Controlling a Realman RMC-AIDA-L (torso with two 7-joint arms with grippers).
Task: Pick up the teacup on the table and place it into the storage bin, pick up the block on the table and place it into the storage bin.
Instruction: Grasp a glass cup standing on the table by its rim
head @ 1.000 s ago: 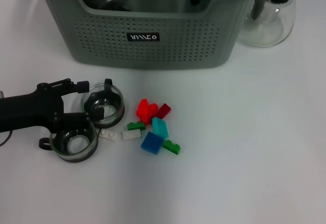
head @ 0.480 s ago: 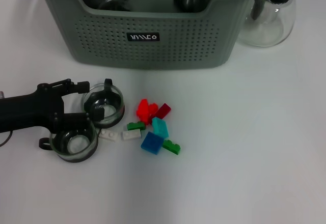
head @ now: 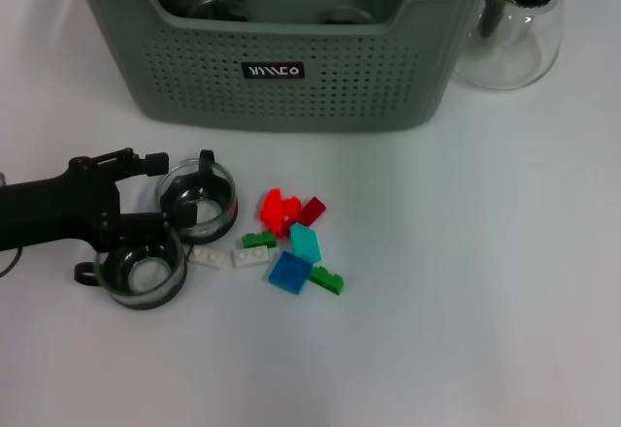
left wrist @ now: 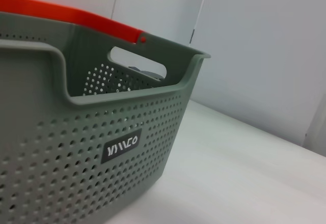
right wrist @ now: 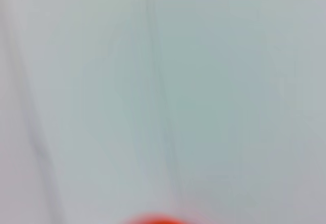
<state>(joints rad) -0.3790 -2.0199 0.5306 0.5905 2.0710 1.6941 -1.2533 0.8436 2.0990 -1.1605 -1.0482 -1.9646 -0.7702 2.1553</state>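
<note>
Spanning both views, the white bench (head: 466, 281) carries every item. Storage bin (head: 291, 58): grey-green perforated basket at the far edge, black label facing the robot; the left wrist view shows its near wall (left wrist: 91, 147), cut-out handle and an orange strip along its far rim. Dark-handled glass cups lie inside it at the far left. Glass teapot (head: 514, 29): clear body, black lid, just beside the bin's right end.

Left gripper (head: 150, 192): black, reaching in from the left edge, low over the bench; its jaws stand open, both fingers above the cups and around neither, neither cup lifted. Far teacup (head: 197, 197): clear glass, dark handle, upright on the bench below and just beyond the jaws. Near teacup (head: 141, 267): same kind, just beside the first and nearer the robot.

Blocks (head: 296, 243): loose cluster right of the cups, well apart from the bin; red, dark red, green, teal and blue pieces, with two white blocks (head: 228, 256) nearest the cups.

Right gripper: out of sight.
</note>
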